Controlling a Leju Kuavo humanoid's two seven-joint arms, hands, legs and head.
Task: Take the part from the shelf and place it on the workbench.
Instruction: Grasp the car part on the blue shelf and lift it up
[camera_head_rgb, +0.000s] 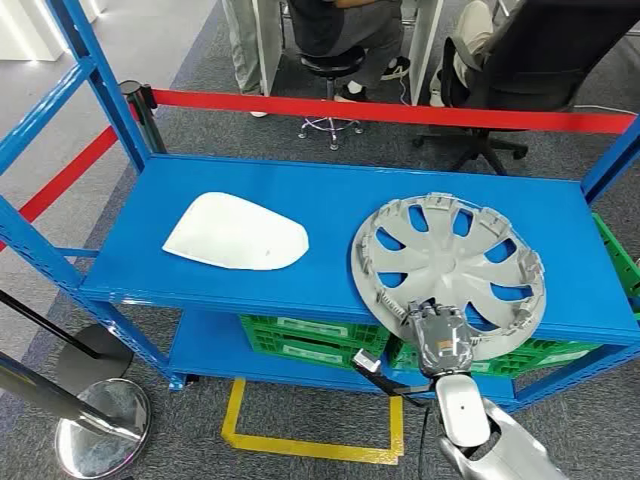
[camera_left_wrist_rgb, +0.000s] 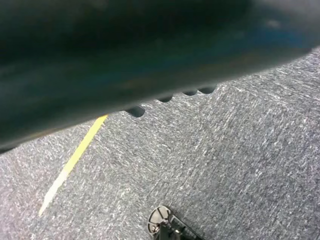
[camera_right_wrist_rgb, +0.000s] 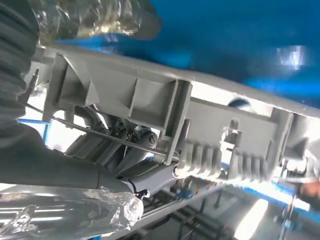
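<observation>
Hubcap (camera_head_rgb: 448, 262) lay on shelf (camera_head_rgb: 226, 180); our R hand (camera_head_rgb: 438, 338) gripped its near rim — we judged lift level, slow. L hand: can't tell.

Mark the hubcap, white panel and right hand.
hubcap (camera_head_rgb: 447, 258): head view, centre hub.
white panel (camera_head_rgb: 235, 233): head view, middle of its face.
right hand (camera_head_rgb: 439, 340): head view, back of hand at the hubcap's near rim.

Bare blue metal shelf top (camera_head_rgb: 332, 205) between flat white plastic panel (camera_head_rgb: 235, 234) and round grey plastic wheel cover (camera_head_rgb: 450, 262): passable. Blue uprights (camera_head_rgb: 98, 75) block both ends. Red barrier tape (camera_head_rgb: 392, 112) closes far side.
</observation>
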